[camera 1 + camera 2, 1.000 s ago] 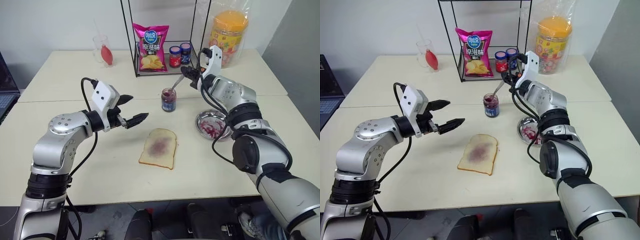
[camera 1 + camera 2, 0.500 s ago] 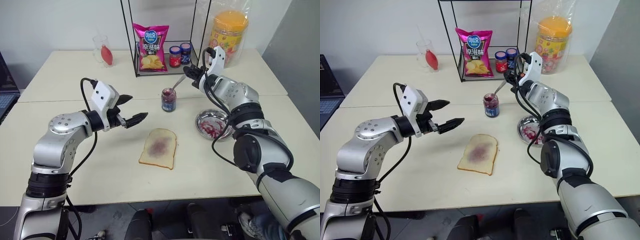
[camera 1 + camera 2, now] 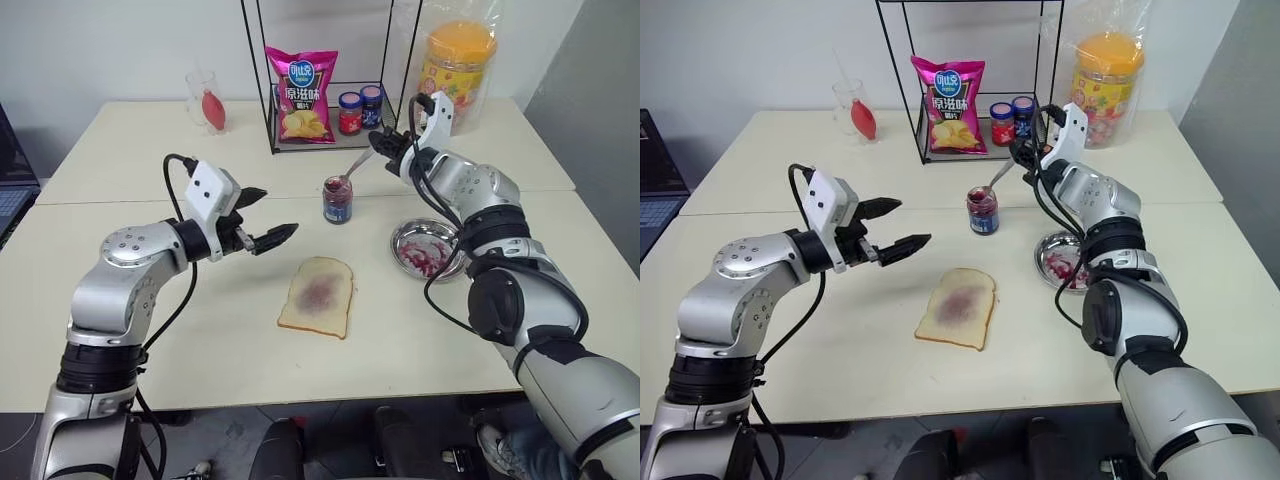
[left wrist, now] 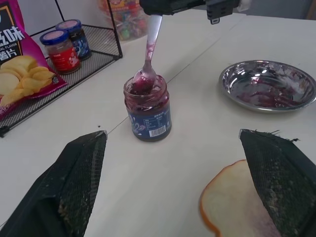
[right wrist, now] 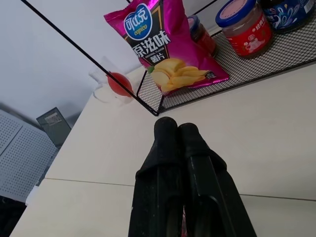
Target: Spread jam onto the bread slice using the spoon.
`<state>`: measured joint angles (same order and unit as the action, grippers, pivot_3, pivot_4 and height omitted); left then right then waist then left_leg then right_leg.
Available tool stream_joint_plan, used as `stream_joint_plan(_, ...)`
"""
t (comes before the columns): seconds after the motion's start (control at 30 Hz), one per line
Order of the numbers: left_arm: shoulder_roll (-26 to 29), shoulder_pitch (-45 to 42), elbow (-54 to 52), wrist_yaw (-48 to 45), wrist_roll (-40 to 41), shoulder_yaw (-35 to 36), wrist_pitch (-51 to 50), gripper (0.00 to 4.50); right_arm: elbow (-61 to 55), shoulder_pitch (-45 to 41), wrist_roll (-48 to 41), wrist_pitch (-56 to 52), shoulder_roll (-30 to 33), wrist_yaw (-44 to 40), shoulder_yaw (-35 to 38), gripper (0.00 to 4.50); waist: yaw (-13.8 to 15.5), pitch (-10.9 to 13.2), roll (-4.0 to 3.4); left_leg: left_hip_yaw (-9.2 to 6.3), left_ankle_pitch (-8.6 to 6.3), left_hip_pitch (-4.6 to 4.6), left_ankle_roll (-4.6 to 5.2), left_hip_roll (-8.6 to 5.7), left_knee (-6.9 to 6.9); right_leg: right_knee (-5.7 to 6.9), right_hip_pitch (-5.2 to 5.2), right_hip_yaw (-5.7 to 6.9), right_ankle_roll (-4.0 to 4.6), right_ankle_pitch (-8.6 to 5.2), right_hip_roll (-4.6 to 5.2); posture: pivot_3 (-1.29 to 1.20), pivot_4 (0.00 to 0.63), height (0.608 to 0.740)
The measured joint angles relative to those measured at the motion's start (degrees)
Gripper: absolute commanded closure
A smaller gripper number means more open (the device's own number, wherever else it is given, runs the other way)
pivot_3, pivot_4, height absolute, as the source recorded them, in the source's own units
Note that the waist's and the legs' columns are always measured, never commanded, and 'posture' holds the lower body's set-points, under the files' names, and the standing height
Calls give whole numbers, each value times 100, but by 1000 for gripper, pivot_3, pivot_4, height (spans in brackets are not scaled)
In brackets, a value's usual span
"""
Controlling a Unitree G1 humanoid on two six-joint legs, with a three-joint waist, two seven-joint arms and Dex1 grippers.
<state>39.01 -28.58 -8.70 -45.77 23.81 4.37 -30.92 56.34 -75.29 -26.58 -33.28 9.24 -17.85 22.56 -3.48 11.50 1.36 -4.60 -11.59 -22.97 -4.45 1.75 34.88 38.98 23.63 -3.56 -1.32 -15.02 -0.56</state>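
Right pincer clamps the spoon handle, its bowl dipped in the jam jar (bread slice lies nearer); left pincer gapes wide, empty.

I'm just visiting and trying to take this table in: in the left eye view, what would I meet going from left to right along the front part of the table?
Open left gripper → bread slice → jam jar with the spoon in it → steel dish.
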Motion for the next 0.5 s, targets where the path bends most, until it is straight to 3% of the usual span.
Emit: stream_joint_plan(0.5, -3, -29, 2, 3, -2, 0, 5, 0, 0, 0, -164, -80, 41, 111, 130, 4482, 1, 0, 0, 0, 0, -1, 0, 0, 0, 0, 0, 0, 0, 0, 0, 0, 150, 740)
